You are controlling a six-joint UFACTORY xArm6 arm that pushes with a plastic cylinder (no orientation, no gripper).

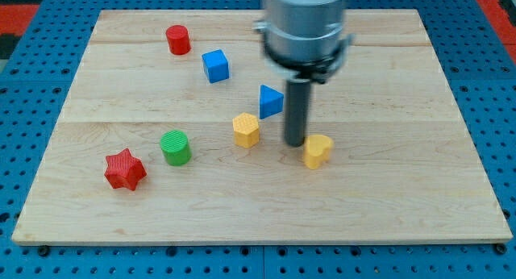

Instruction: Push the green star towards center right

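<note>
Seven blocks were visible on the wooden board [403, 222]. My tip [295, 143] was down near the middle, just a bare rod with nothing to open or close and nothing held. It sat just left of the yellow block [318, 150] (shape hard to make out), close enough that I couldn't tell if they touched. The blue triangle [271, 101] was just up and left of the rod, and the yellow hexagon [246, 129] a bit further left.

About the green one: the only green block I could see looked like a green cylinder [175, 147], well to the left of my tip, past the hexagon. The only star on show was the red star [124, 168], down-left of that. A red cylinder [178, 39] and a blue cube [215, 66] were up toward the view's top left.
</note>
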